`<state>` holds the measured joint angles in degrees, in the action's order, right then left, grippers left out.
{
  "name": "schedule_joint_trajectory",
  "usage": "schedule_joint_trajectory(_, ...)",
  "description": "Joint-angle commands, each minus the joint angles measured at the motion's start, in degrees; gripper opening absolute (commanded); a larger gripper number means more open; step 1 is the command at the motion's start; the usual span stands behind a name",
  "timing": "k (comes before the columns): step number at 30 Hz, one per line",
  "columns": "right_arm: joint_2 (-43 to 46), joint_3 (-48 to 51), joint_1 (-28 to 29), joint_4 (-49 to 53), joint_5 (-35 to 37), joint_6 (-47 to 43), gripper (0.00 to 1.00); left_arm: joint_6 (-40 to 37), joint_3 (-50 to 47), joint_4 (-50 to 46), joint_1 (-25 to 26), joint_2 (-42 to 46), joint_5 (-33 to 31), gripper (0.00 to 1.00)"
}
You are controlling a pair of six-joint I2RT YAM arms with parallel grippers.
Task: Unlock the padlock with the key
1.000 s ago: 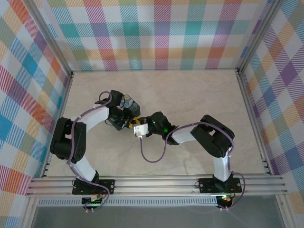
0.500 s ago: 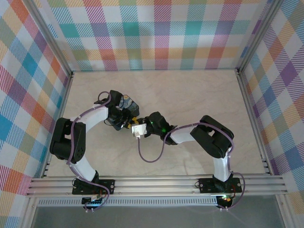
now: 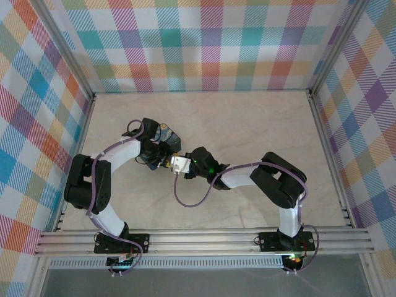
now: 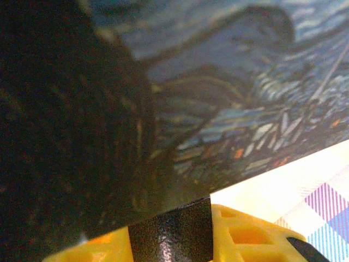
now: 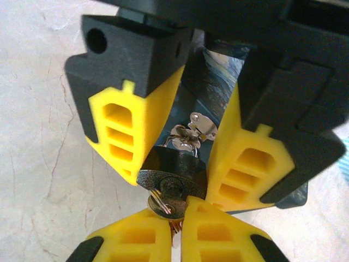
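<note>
Your left tool sits out over the pale marbled counter, left of centre, and your right tool meets it nose to nose there, so in the overhead view the two wrists all but touch. From your right wrist you look straight at the padlock: a small dark body with its keyhole face turned toward you, set between the left tool's yellow fingers. Those fingers stand one on each side and press against the padlock's flanks, so the left tool is clamped on the padlock, open just the width of its body. On the padlock's far end you can see a cluster of bright silver metal where it meets the blue tin. That cluster is too tangled to sort the shackle from whatever it hooks through. The tin, painted with dark swirling night-sky strokes, lies just behind the padlock and the left tool's fingers. From your left wrist its painted side is right up against the lens and blurred, with two yellow fingertips below it and a corner of the checked wall at lower right. Your right tool is pinched closed, its two yellow fingertips meeting on the key, whose metal stub sits in the keyhole face at the padlock's near end. You cannot tell how deep the key goes.
</note>
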<state>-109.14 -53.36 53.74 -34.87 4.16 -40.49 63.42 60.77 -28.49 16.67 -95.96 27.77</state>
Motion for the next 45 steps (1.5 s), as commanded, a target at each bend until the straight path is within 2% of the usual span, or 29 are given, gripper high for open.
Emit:
schedule_joint_trajectory(1, 2.96, -1.12, 2.95, -1.69, -2.92, 10.06, 0.00, 3.40, -2.02, -1.93, 0.67, -0.73, 5.53, 0.06)
schedule_joint_trajectory(6, 2.70, -1.66, 4.66, -1.69, 1.87, 18.68, 0.00, 3.99, -2.44, -1.37, 0.65, -0.45, 5.33, 0.06)
schedule_joint_trajectory(8, 2.47, -1.44, 6.01, -1.69, 2.44, 19.54, 0.02, 4.06, -2.49, -1.22, 0.68, -0.62, 5.52, 0.06)
schedule_joint_trajectory(14, 0.95, 1.20, 7.32, -6.24, 6.37, 6.02, 0.16, 2.79, -2.32, -2.14, 0.65, -0.99, 5.80, 0.06)
schedule_joint_trajectory(18, 1.17, 2.69, 7.10, -10.28, 3.83, -2.78, 0.19, 2.50, -2.46, -2.36, 0.52, -0.74, 5.72, 0.06)
schedule_joint_trajectory(23, 2.59, 3.13, 5.63, -10.11, -0.52, -2.01, 0.24, 2.67, -2.88, -2.27, -0.08, -0.13, 5.41, 0.06)
schedule_joint_trajectory(26, 6.05, 3.23, 3.30, -4.96, -4.33, 5.64, 0.27, 2.61, -3.25, -2.27, -0.73, 0.42, 4.93, 0.06)
schedule_joint_trajectory(31, 10.71, 4.59, 2.55, 2.62, -4.08, 17.23, 0.35, 3.37, -3.79, -0.74, -0.93, 0.34, 4.78, 0.06)
schedule_joint_trajectory(33, 12.19, 4.14, 2.18, 5.59, -3.51, 27.08, 0.33, 3.82, -4.00, 0.00, -0.93, 0.43, 4.75, 0.06)
schedule_joint_trajectory(36, 12.73, -0.58, 1.33, 14.49, -3.47, 52.41, 0.31, 4.37, -3.92, 0.59, -0.93, 0.58, 4.43, 0.05)
schedule_joint_trajectory(38, 11.58, -3.55, 1.28, 19.23, -4.09, 63.10, 0.28, 4.54, -3.80, 0.87, -0.92, 0.69, 4.36, 0.05)
schedule_joint_trajectory(42, 10.85, -2.27, -0.10, 18.42, -4.51, 79.25, 0.27, 4.87, -3.53, 1.11, -0.91, 0.78, 4.14, 0.05)
schedule_joint_trajectory(45, 10.10, -0.69, -2.38, 15.68, -7.48, 91.02, 0.29, 4.85, -3.46, 1.09, -0.93, 0.94, 4.05, 0.05)
